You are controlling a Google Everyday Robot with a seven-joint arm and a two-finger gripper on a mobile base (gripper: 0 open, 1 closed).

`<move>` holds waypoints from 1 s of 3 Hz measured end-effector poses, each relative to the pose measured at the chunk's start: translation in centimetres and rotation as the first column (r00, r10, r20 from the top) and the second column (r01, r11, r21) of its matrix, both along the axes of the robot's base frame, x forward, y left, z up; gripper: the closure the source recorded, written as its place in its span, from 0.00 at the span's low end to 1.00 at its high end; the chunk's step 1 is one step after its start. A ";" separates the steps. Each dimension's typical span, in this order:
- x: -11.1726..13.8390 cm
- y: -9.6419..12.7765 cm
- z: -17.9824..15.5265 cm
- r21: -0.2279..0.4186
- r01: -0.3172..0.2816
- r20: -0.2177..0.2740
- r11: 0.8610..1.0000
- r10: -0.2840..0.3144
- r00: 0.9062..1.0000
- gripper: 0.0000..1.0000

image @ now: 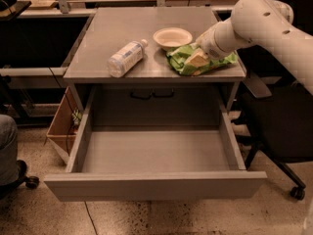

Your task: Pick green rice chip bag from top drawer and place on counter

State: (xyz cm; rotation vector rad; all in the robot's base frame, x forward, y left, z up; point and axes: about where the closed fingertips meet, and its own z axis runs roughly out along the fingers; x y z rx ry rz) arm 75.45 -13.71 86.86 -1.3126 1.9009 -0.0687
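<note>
Top drawer (156, 185) hangs open, below bowl (172, 37). Plastic bottle (126, 58) lies on counter (107, 28), left of bowl. Green rice chip bag (178, 62) on counter, just front-right of bowl. Gripper (198, 58) on bag; arm slopes down from right. Grip: none, gripper open.

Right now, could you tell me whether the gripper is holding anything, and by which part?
It is holding nothing: the gripper sits open at the middle of the green rice chip bag on the counter.
</note>
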 end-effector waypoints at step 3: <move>-5.9 -0.3 1.1 -0.032 -0.064 0.000 0.997 0.064 0.998 0.00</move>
